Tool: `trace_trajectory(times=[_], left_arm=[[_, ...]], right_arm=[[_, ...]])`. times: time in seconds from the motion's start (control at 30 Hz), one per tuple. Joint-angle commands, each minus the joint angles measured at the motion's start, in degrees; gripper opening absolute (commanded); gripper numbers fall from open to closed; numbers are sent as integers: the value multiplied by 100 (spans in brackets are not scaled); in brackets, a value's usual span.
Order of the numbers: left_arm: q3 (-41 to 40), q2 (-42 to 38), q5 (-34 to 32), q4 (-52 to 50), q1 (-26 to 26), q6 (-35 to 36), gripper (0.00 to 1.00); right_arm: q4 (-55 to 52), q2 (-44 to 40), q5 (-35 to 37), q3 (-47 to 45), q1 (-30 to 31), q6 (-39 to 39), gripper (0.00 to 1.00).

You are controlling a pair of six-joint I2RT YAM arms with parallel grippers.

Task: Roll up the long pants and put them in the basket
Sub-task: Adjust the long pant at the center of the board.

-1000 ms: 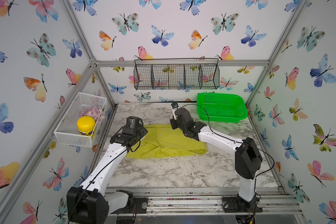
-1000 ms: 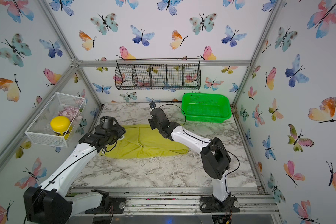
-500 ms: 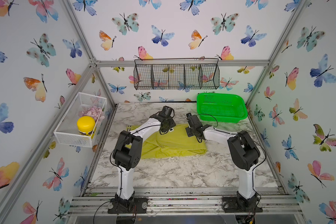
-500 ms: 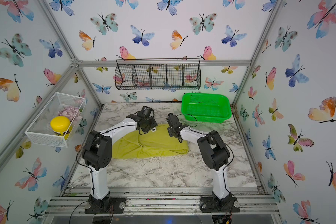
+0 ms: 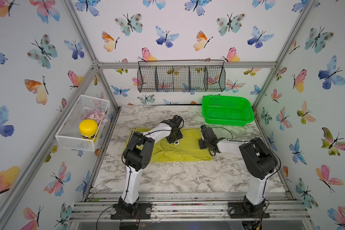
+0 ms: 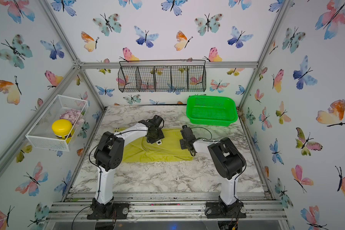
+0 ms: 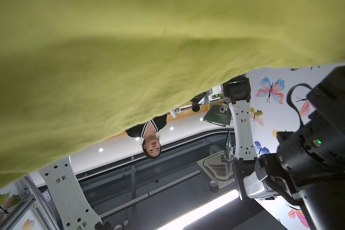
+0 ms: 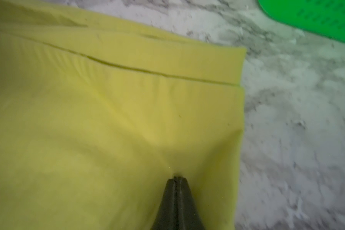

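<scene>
The right gripper [image 8: 176, 177] is clenched: its two black fingers press together on a pinch of the long pants [image 8: 108, 119], and the yellow-green cloth puckers toward the tips, close to one straight end of the garment. In both top views this gripper sits at the right end of the cloth, just right of frame centre. The left gripper [image 5: 174, 138] points down onto the far side of the pants near their middle. I cannot tell whether it is released or clenched, since cloth drapes across the left wrist view and no fingers show. The pants lie spread across the marble table [image 5: 177, 179] at the centre of the frame, with the striped waistband [image 5: 132, 130] at their left end. A green basket [image 5: 227, 120] stands on the table toward the upper right, apart from the cloth.
</scene>
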Motion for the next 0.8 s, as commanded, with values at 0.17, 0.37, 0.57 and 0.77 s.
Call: trace_trajectory(times=[0.17,0.37,0.57,0.77], left_arm=[[-48,658,441,-255,-148,152,30],[392,1040,836,-93,-284,417,31],[1202,1703,1316,-249,-709,946,31],[778,1174,1203,-177,-710,1106,30]], right_arm=[[-1280,-1109,-149,-1229,-35,956,3],[-1678,-1272,-535,-1114,-35,1326,3],[-1747,-1673,-331,-710,-35,1154,3],[-2019,-764,-55,737,-35,612,3]])
